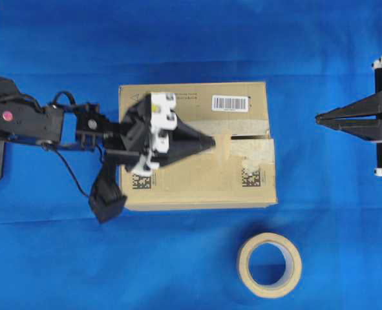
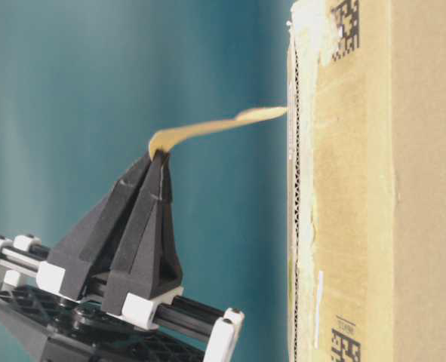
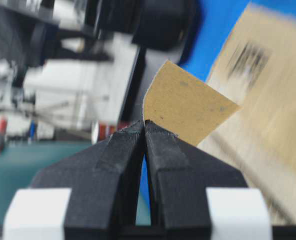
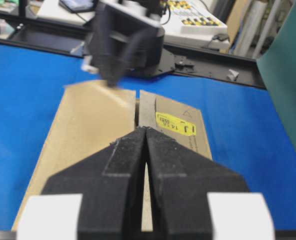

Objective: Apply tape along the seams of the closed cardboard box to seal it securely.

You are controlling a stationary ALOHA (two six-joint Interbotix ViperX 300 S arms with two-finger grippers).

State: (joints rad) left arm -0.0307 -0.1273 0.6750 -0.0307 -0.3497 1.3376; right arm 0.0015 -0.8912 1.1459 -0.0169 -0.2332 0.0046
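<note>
Tape (image 3: 188, 107), pinched by one edge in the left hand (image 1: 211, 143), hangs over the cardboard box (image 1: 197, 187) near its seam (image 1: 250, 137). Best lower it flat across the slit, then press. Right hand (image 1: 318, 119), closed and empty, waits off the box's side on the blue surface (image 1: 178, 39).

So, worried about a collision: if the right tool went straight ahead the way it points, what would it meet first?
Probably the left gripper and its tape; the right tool points at them across bare blue cloth and the box's near end, though height is unclear.
</note>
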